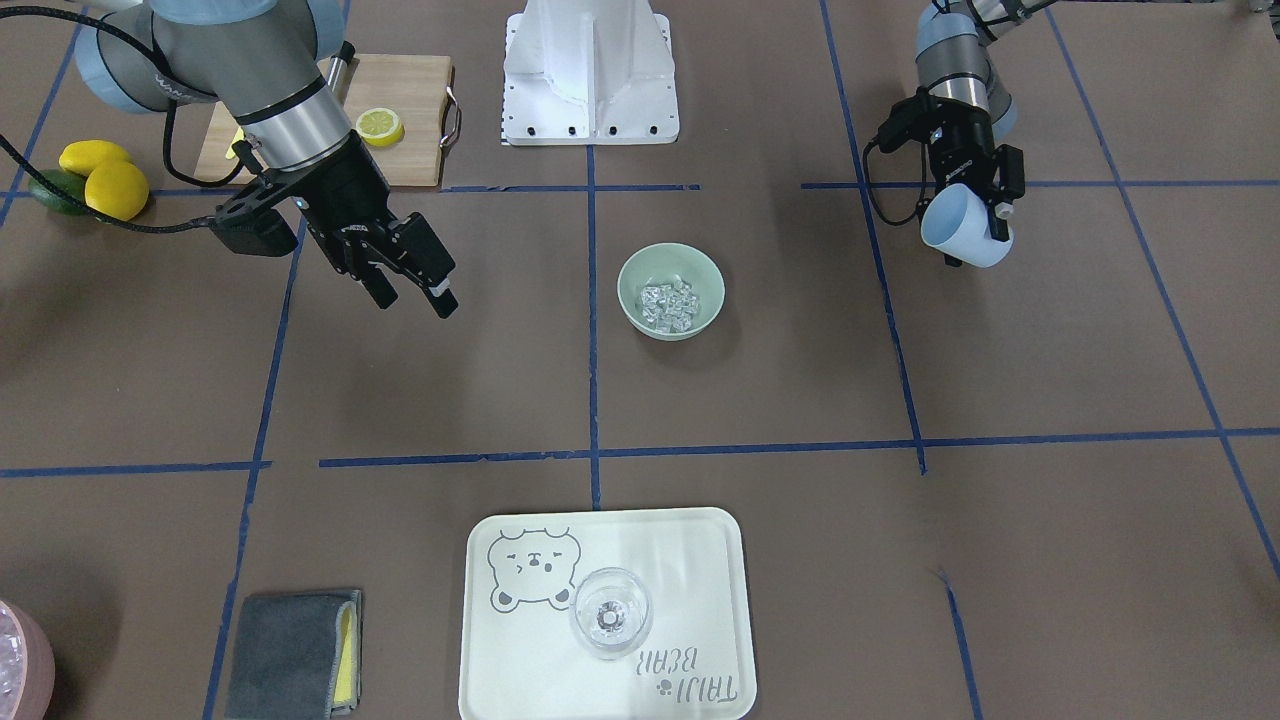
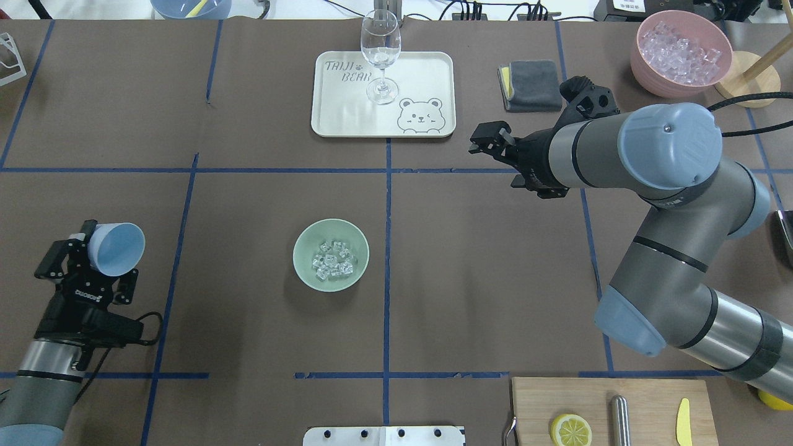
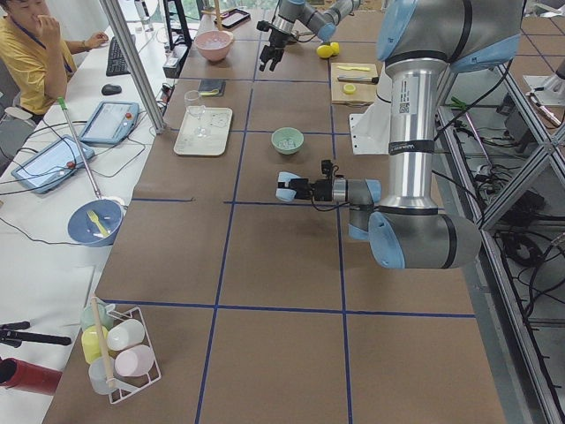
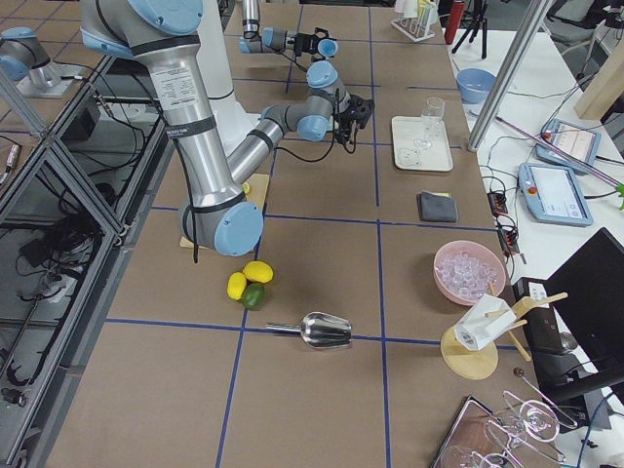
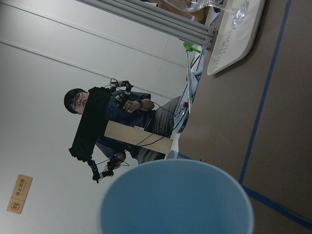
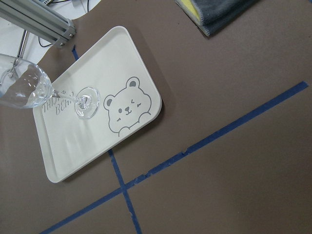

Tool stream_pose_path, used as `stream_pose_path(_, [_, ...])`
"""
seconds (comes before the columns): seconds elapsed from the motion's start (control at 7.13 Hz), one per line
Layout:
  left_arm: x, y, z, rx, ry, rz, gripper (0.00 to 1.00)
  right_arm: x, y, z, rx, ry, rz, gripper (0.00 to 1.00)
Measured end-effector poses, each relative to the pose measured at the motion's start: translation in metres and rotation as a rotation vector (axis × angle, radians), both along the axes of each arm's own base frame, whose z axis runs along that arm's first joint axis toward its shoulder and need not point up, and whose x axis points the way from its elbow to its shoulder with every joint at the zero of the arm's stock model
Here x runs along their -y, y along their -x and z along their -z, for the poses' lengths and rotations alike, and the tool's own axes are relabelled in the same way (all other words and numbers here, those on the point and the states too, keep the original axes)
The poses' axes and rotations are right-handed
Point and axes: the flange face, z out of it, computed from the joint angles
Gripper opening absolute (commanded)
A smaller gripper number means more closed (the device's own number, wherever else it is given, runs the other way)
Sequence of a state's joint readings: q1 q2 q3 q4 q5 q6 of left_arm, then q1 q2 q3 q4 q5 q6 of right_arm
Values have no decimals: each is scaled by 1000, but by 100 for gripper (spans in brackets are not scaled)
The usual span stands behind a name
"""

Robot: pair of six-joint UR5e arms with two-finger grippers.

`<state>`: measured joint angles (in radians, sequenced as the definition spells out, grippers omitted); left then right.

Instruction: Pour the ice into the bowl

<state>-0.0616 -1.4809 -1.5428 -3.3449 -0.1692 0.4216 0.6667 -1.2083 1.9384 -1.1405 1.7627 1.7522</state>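
The pale green bowl (image 1: 638, 268) (image 2: 305, 246) stands in the middle of the table. The ice (image 1: 670, 303) (image 2: 332, 259) lies inside it as a small heap of clear cubes. My left gripper (image 1: 975, 232) (image 2: 94, 249) is shut on a light blue cup (image 1: 962, 226) (image 2: 118, 249), held off to the side of the bowl. The cup is tipped on its side with its mouth towards the bowl and looks empty; its rim (image 5: 175, 195) fills the bottom of the left wrist view. My right gripper (image 1: 413, 293) (image 2: 490, 141) hovers open and holds nothing, off to the side of the bowl and the tray.
A cream tray (image 2: 427, 74) with a wine glass (image 2: 380, 56) sits beyond the bowl. Next to it lie a grey cloth (image 2: 530, 85) and a pink container of icy pieces (image 2: 681, 52). A cutting board with a lemon half (image 1: 380, 126) and whole fruit (image 1: 100, 180) lie near the robot base.
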Motion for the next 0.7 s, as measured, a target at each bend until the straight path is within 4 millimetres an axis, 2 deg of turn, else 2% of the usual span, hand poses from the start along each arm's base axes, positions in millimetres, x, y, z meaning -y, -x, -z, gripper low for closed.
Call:
stream_pose_path(0.28, [-8, 18, -4, -174, -8, -18, 0, -4, -2, 3, 9, -1, 9, 100])
stream_pose_path(0.7, [-11, 24, -4, -252, -12, -31, 0, -5, -4, 2, 9, 1, 13, 100])
